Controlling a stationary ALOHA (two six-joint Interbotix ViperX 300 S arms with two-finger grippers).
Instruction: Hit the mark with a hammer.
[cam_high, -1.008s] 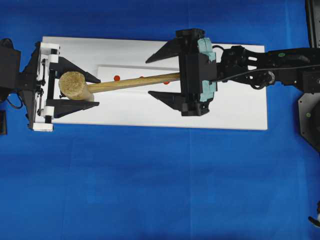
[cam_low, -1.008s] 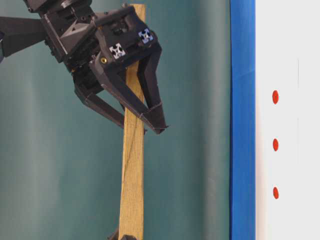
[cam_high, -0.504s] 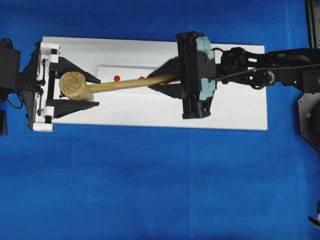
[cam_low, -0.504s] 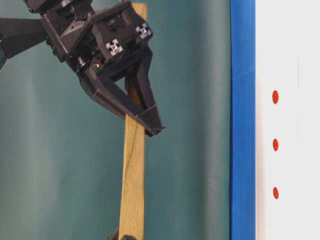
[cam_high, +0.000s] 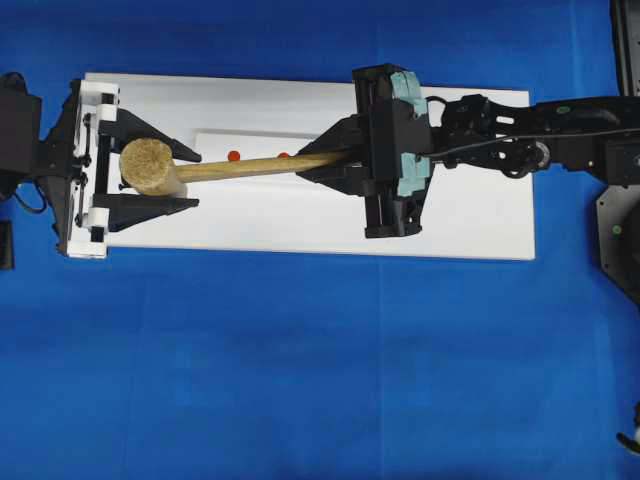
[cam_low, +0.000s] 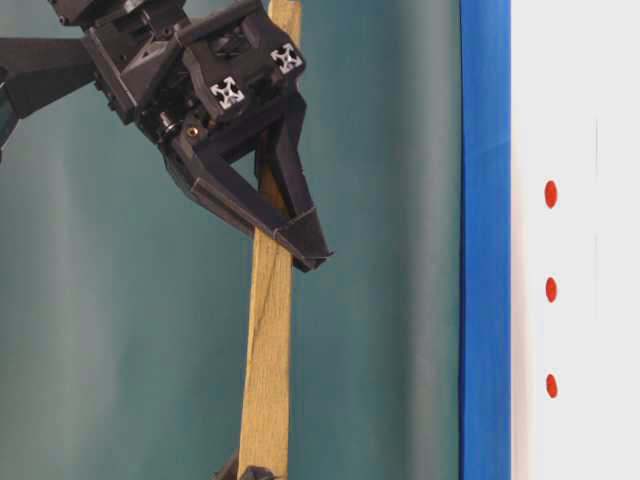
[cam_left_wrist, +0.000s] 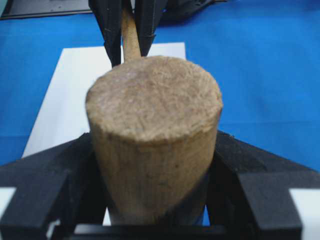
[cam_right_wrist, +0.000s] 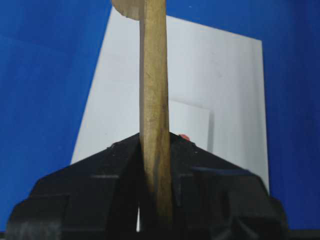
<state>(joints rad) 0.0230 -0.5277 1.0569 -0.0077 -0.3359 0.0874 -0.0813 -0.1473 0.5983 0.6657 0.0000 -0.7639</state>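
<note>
You have the hammer (cam_high: 240, 167) held off the table between both arms, roughly level, its head at the nine o'clock end of the white board (cam_high: 470, 220) and its handle running toward three o'clock. The left tool (cam_high: 150, 180) cradles the wooden head between its fingers; the left wrist view shows the head seated between the pads with black fingers on both sides, so read it as a light grip on the head (the jaws look a touch looser than a firm clamp, though I cannot be sure). The right tool (cam_high: 325, 165) is clamped on the far end of the handle; the right wrist view shows the flat handle pinched between the two black fingers.

So the handover is nearly made: you have the swinging grip on the handle. What is left, in my judgement, is for the left tool to let go, and then the strike itself on one of the red marks (cam_low: 551, 290), which sit on the board under the handle, untouched.

Against the frame a second earlier, the right tool's fingers stood wide on either side of the handle; now they are shut on it. The hammer itself has hardly shifted.
</note>
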